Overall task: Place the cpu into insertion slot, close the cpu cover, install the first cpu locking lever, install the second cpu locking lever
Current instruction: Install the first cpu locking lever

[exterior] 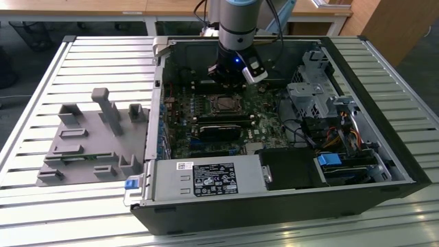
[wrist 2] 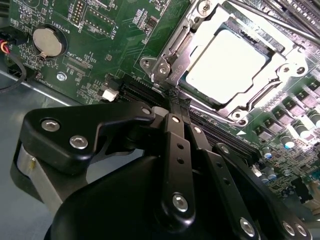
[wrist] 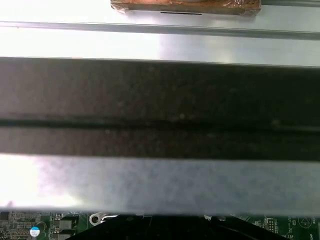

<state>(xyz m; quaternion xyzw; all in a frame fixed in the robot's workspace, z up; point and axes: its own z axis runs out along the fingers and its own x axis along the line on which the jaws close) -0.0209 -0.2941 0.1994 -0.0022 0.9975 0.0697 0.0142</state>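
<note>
We see our arm [exterior: 237,31], round, grey and black, with a small blue light and a white block. Our gripper [wrist 2: 179,102] has black links with shiny silver screws.

In the exterior view the arm [exterior: 237,20] is cut off by the top edge, and its wrist hides the end effector's [exterior: 230,81] fingertips. The slot [exterior: 224,104] is too small there to tell whether the cover is down. In the second wrist view the end effector's black body [wrist 2: 150,200] runs off the bottom edge and hides the board [wrist 2: 100,30] beneath it; the cover [wrist 2: 172,60] is cut by the top edge. In the first wrist view a blurred dark band [wrist: 160,107] and pale metal [wrist: 160,185] block most of the board
</note>
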